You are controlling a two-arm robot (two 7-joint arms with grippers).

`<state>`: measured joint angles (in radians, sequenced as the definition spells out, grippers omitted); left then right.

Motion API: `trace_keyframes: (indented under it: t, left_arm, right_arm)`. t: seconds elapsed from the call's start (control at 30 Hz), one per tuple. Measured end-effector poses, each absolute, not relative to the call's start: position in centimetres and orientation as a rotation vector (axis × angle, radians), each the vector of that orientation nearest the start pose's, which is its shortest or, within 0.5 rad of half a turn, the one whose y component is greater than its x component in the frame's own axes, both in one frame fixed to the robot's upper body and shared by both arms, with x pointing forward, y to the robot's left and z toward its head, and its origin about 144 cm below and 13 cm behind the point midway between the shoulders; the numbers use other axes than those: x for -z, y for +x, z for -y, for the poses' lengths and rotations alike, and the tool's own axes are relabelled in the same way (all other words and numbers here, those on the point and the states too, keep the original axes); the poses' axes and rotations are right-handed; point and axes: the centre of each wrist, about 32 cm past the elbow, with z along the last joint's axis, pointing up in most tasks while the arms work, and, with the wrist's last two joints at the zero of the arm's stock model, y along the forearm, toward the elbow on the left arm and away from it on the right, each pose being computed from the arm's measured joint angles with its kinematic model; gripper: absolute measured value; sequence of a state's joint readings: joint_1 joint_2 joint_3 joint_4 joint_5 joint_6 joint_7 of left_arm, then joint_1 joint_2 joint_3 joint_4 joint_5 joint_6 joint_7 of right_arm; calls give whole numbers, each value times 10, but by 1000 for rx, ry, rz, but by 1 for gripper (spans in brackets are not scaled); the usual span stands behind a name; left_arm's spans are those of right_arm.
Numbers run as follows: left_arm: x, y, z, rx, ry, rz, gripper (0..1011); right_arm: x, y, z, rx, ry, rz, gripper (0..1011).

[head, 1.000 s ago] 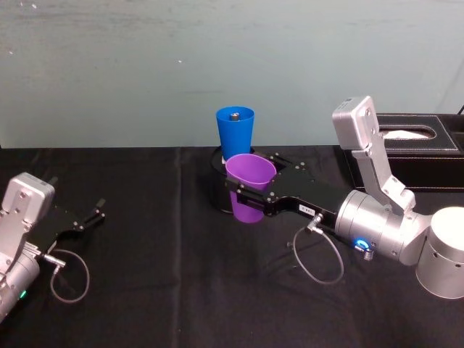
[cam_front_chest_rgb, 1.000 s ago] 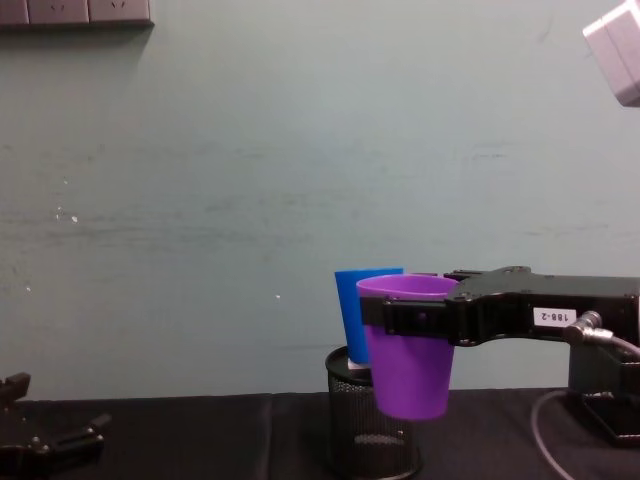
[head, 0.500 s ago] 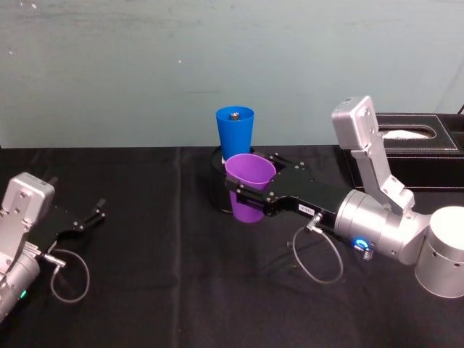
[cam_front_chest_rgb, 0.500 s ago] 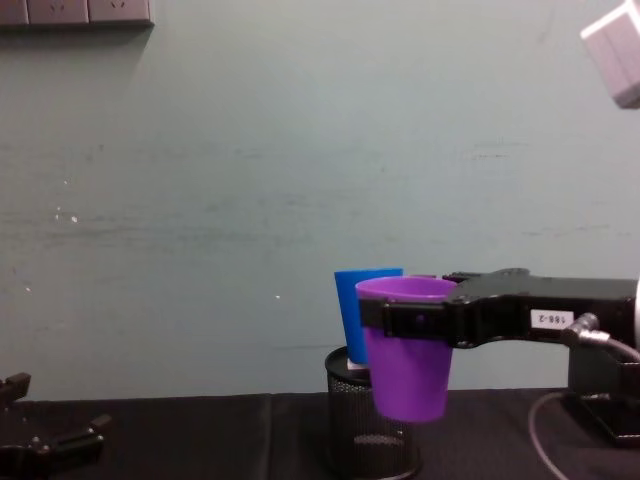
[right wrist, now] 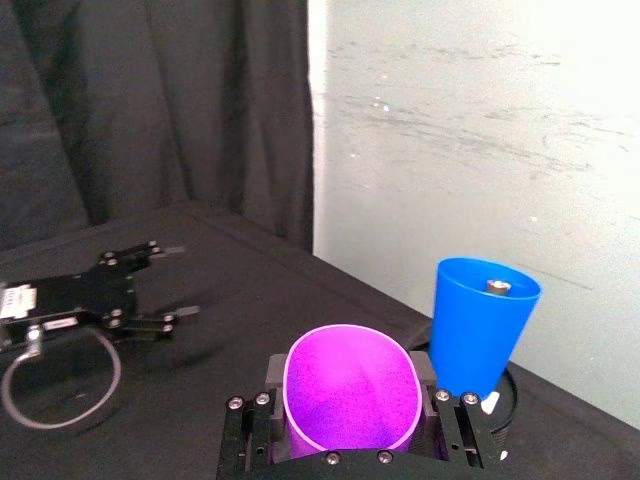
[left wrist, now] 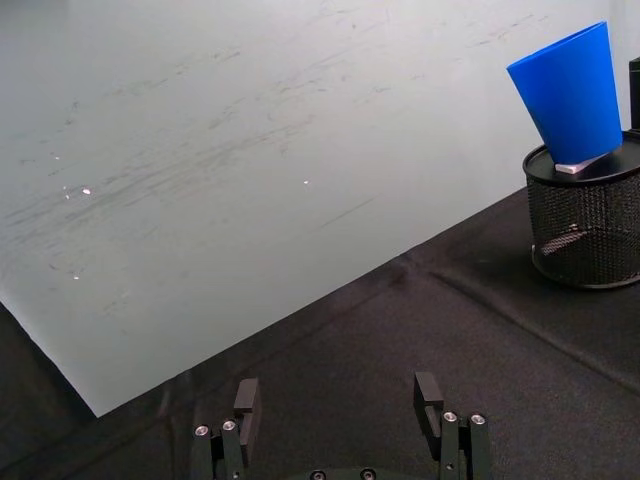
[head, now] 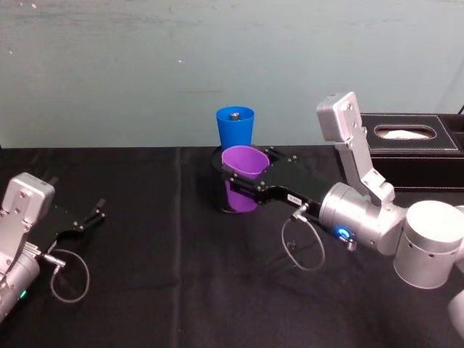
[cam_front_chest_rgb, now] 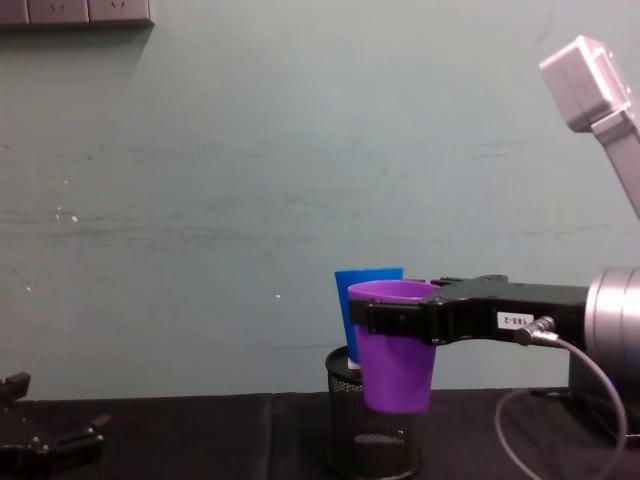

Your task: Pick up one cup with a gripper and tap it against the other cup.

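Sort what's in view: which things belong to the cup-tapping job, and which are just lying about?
Job: purple cup, gripped by the right hand; blue cup.
Lying about: wire-mesh pen holder holding up the blue cup; tissue box; left hand, parked open.

Open black tablecloth [head: 159,239] left of wire-mesh pen holder [left wrist: 585,235], blue cup [head: 235,129] standing on it, purple cup [cam_front_chest_rgb: 395,375] in right gripper [right wrist: 350,400] close before it, tissue box [head: 413,148] right rear.
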<state>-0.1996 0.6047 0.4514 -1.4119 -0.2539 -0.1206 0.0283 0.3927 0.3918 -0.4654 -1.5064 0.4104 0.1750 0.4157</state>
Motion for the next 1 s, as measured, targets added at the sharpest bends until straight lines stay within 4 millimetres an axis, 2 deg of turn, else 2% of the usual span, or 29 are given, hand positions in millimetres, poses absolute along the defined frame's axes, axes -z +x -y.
trace_keyframes:
  t: [0.37,0.63,1.0]
  left_arm:
    - [-1140,489,-310,-1248,304,285,1000]
    - [-1140,489,-310,-1248,304,285,1000]
    - [-1140,489,-310,-1248,305,285,1000]
  right_arm:
    - [-1228,562,205,829,-122,53,729]
    - [-1226,592,200,869,-117,29,728]
    - [-1227,610,196,875,-93,8,729]
